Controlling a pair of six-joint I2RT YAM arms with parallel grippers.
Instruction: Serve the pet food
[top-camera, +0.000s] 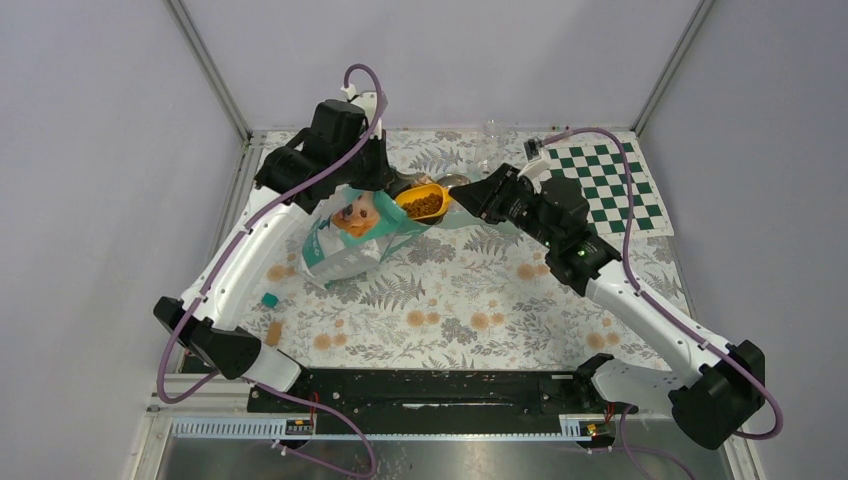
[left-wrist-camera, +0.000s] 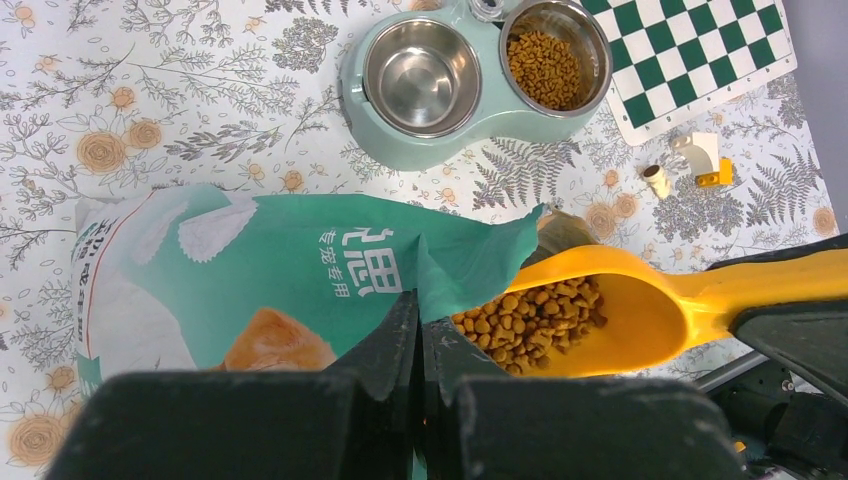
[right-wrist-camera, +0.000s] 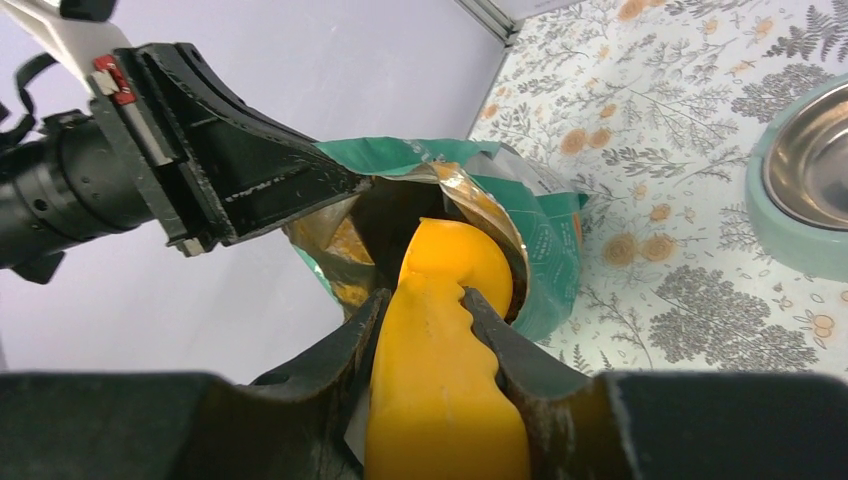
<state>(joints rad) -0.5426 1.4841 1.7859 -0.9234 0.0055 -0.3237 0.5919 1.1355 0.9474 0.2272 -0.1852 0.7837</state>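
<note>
The pet food (left-wrist-camera: 530, 315) is a heap of brown kibble in a yellow-orange scoop (left-wrist-camera: 650, 310), held at the open mouth of the teal bag (left-wrist-camera: 280, 270). My right gripper (right-wrist-camera: 425, 300) is shut on the scoop's handle (right-wrist-camera: 450, 400). My left gripper (left-wrist-camera: 420, 325) is shut on the bag's torn top edge and holds it up. From above, the scoop (top-camera: 422, 203) sits between both grippers over the bag (top-camera: 345, 245). More kibble (left-wrist-camera: 545, 68) lies in the right bowl of a teal double feeder (left-wrist-camera: 400, 150); its left bowl (left-wrist-camera: 420, 75) is empty.
A green-and-white checkered mat (top-camera: 605, 185) lies at the back right. A small white-and-yellow piece (left-wrist-camera: 700, 155) and a small cylinder (left-wrist-camera: 657, 178) lie beside it. A small teal object (top-camera: 269, 299) and a brown piece (top-camera: 274, 330) lie at the left. Walls enclose the table.
</note>
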